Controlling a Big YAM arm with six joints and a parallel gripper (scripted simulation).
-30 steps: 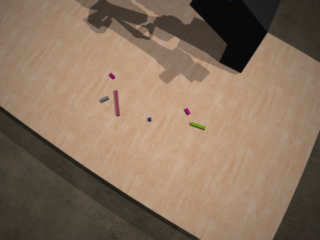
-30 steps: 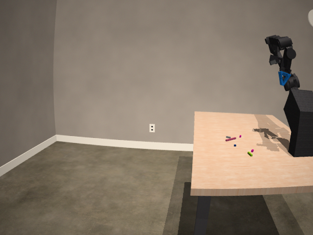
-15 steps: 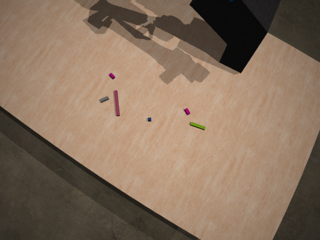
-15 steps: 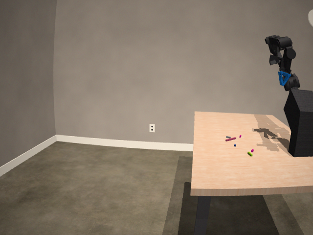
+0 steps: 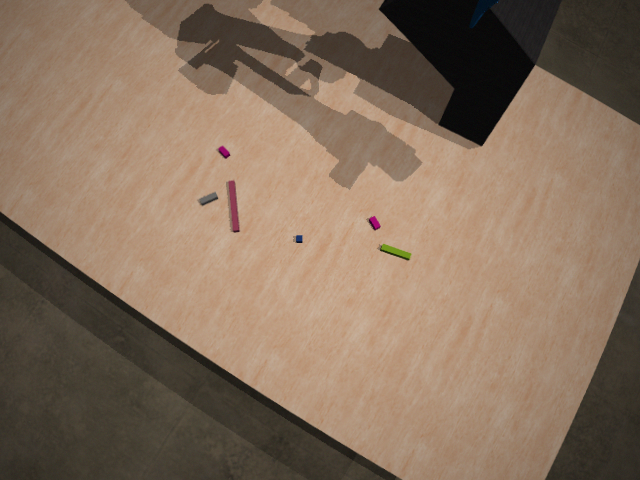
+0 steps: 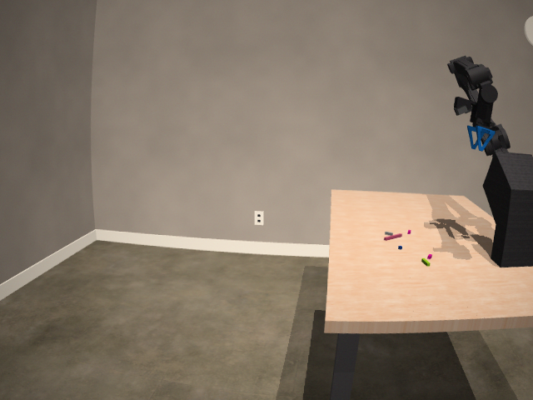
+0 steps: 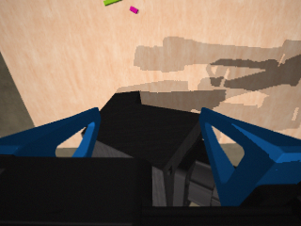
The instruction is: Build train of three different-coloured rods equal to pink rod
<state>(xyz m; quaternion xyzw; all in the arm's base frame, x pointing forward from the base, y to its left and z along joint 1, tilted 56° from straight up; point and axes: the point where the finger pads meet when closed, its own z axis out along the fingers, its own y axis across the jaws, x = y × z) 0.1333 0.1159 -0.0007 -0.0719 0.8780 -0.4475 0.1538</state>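
The pink rod lies flat on the table. A grey rod lies just left of it. One magenta rod lies behind them. A blue rod lies alone in the middle. A second magenta rod lies close to the lime rod. All rods lie apart. My gripper is open and empty, high above the arm's black base.
The black base block stands at the table's back edge. The arm's shadow falls on the table behind the rods. The table's front edge runs well clear of the pink and grey rods.
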